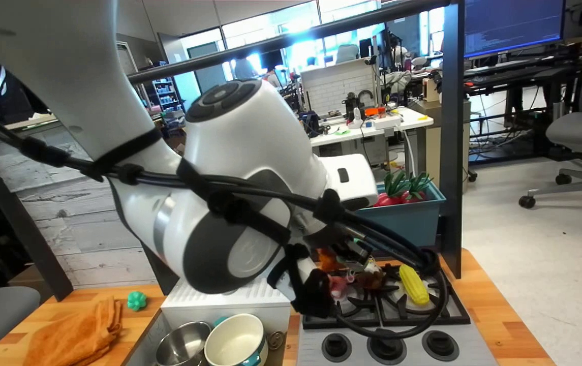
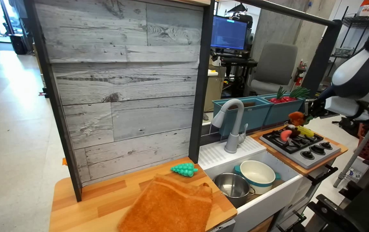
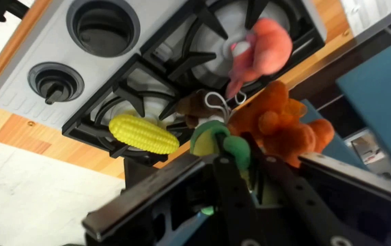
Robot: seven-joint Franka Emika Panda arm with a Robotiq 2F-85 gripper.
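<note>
My gripper (image 3: 234, 138) is over the back edge of the toy stove, its fingers closed around part of a green plush toy (image 3: 237, 147). An orange plush toy (image 3: 280, 126) is right beside the fingers; it also shows in an exterior view (image 2: 296, 118) just below the gripper (image 2: 307, 111). A brown plush toy (image 3: 193, 104) and a pink plush toy (image 3: 272, 48) are near white cord loops (image 3: 217, 99). Whether the cord joins the toys, or they rest on the grate, I cannot tell. A yellow corn cob (image 3: 144, 134) lies on a burner.
Black grates and knobs (image 1: 386, 348) top the stove. Blue planters (image 2: 252, 117), one with red radishes, stand behind it beside a black post (image 1: 452, 152). A grey faucet (image 2: 236, 125) rises by the sink with two pots (image 2: 257, 172). An orange towel (image 2: 171, 206) and green toy (image 2: 184, 169) lie on the counter.
</note>
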